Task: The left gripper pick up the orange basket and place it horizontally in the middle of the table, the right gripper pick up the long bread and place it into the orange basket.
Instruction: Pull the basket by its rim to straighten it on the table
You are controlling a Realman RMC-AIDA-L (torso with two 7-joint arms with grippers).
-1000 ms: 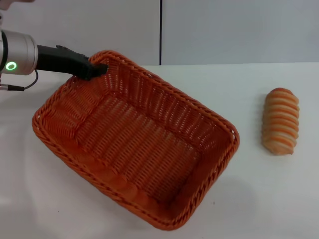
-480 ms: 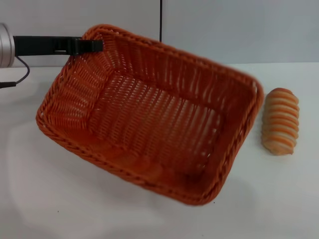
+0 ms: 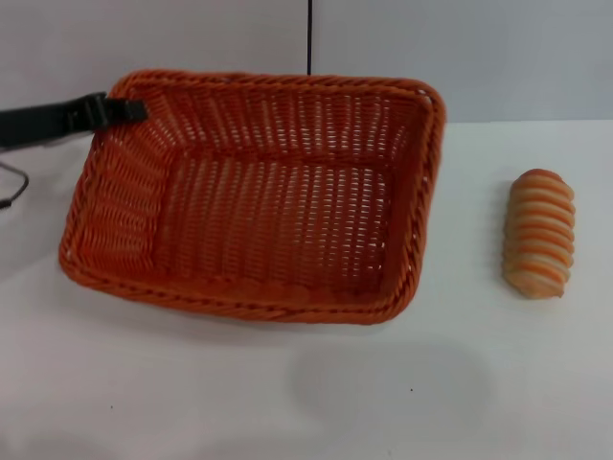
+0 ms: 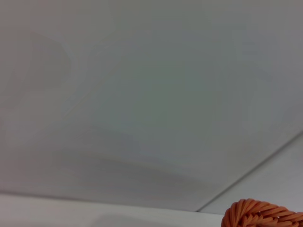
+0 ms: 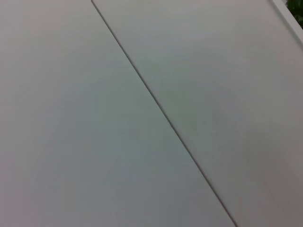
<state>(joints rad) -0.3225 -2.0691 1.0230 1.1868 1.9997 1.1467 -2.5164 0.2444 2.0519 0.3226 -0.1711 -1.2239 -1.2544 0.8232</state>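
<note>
Table (image 3: 287,402) surface near the camera is bare white. Basket (image 3: 259,201) sits left of centre, long side running left to right, its far edge raised so the inside faces the camera; its near rim is up off the table too. Bread (image 3: 540,234) lies on the table right of the basket, apart from it, long axis pointing near to far. Left gripper (image 3: 123,108) reaches in from the left, clamped on the basket's far-left corner rim. Grey wall panels stand behind the table. Right gripper is out of view.
</note>
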